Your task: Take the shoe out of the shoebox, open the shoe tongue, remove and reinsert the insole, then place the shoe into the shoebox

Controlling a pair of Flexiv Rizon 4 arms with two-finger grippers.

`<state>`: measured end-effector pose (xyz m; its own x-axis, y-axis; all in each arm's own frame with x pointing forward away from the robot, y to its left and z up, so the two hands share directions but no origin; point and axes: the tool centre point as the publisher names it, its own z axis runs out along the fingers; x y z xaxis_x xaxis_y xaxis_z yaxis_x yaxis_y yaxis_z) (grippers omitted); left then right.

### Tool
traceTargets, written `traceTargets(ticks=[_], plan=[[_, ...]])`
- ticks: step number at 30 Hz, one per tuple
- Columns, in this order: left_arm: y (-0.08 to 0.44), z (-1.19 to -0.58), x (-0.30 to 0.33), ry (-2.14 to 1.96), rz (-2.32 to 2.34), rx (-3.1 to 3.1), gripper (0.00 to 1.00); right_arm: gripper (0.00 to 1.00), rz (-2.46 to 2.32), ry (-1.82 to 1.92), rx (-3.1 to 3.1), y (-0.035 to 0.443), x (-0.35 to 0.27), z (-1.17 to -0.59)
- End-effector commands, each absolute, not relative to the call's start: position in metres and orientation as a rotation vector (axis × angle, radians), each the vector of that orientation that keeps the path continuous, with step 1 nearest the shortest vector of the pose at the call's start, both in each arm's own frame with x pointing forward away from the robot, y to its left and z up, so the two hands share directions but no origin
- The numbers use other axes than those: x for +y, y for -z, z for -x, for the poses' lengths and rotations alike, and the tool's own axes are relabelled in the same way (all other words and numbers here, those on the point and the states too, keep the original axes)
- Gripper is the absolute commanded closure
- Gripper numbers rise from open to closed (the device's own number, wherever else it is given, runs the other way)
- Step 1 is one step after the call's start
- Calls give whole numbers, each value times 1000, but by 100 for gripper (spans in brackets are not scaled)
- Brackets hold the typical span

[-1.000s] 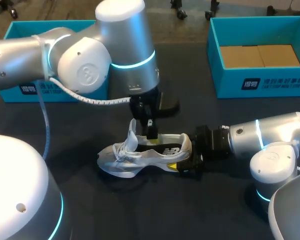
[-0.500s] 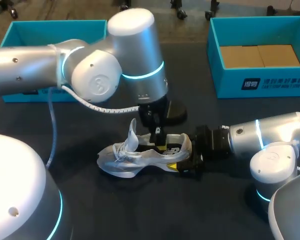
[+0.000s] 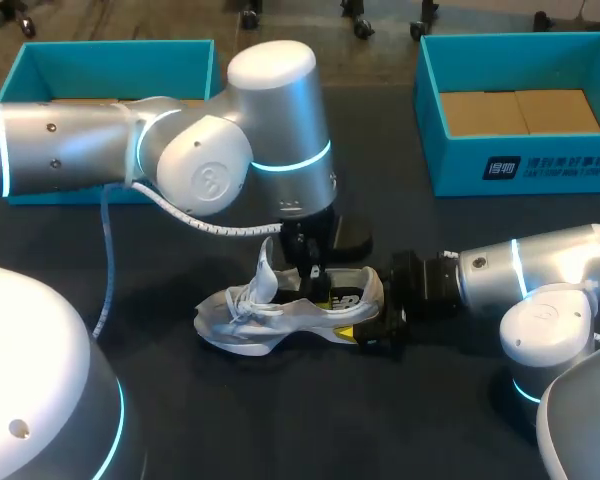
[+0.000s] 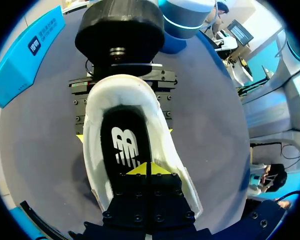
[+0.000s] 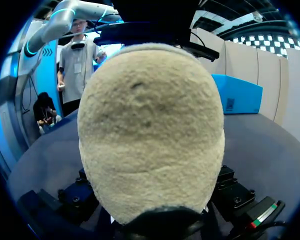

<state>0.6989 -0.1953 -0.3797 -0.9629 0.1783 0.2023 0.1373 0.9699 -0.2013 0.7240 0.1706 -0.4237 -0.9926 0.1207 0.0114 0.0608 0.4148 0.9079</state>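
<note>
A white and grey shoe [image 3: 280, 315] stands upright on the dark table, toe to the left, tongue pulled up. My right gripper [image 3: 365, 325] comes in from the right and clasps the heel from both sides; two yellow fingertips show beside the shoe in the left wrist view. The fuzzy heel [image 5: 150, 130] fills the right wrist view. My left gripper [image 3: 315, 285] hangs over the shoe's opening, shut, its tips [image 4: 149, 169] pressed together just above the black insole [image 4: 125, 145] lying inside the shoe.
A teal box [image 3: 540, 165] with cardboard inside stands at the back right. Another teal box [image 3: 40, 180] stands at the back left, partly hidden by my left arm. Bare table lies in front of the shoe.
My left arm has swung to the right and its gripper has come down over the shoe's opening. The shoe and the right arm have stayed put.
</note>
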Motion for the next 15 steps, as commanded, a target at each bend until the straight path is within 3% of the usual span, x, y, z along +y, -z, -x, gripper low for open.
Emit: traceTargets(ticks=[1, 2, 5, 7, 8, 15], plan=[[383, -698, -196, -276, 239, -2905, 80, 100, -167, -1658, 2597, 423, 170, -723], [383, -698, -196, -277, 243, -2903, 69, 100, -167, -1658, 2597, 423, 170, -723], [384, -699, -196, -272, 246, -2905, 71, 100, -167, -1658, 2597, 423, 170, -723], [385, -699, -196, -270, 246, -2906, 63, 100, -167, -1658, 2597, 423, 170, -723], [385, -700, -196, -269, 246, -2909, 55, 100, -167, -1658, 2597, 423, 170, -723], [394, -705, -198, -258, 275, -2947, 55, 100, -167, -1658, 2597, 423, 170, -723]])
